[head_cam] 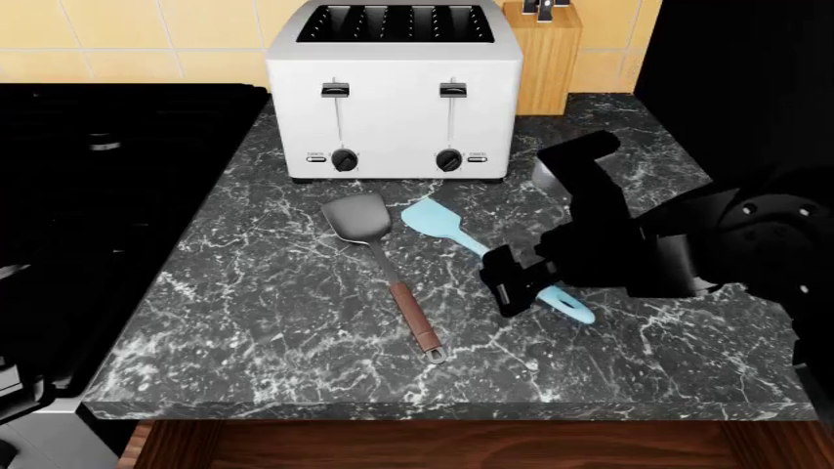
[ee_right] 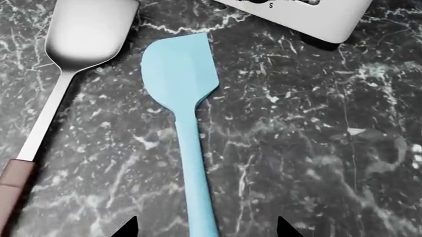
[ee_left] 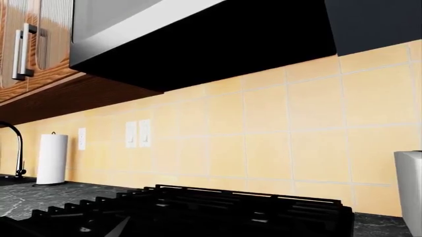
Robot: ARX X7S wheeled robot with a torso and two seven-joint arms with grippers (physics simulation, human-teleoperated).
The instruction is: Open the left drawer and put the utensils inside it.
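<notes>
Two utensils lie on the black marble counter (head_cam: 261, 313) in front of the toaster. One is a dark grey metal spatula (head_cam: 359, 217) (ee_right: 84, 29) with a brown wooden handle. To its right lies the light-blue spatula (head_cam: 437, 223) (ee_right: 191, 148). My right gripper (head_cam: 515, 283) (ee_right: 204, 229) hangs open just above the blue spatula's handle, a black fingertip (ee_right: 128, 228) on each side and apart from it. Under the counter's front edge runs a reddish-brown wood strip (head_cam: 456, 445); the left drawer's front and handle are out of view. My left gripper does not stand out against the dark stove.
A white four-slot toaster (head_cam: 391, 88) stands at the back, a tan knife block (head_cam: 561, 59) behind its right corner. The black stove (head_cam: 104, 195) (ee_left: 231, 207) lies to the left. The left wrist view faces the tiled backsplash, a paper towel roll (ee_left: 51, 158), a faucet (ee_left: 17, 148) and the range hood (ee_left: 197, 39).
</notes>
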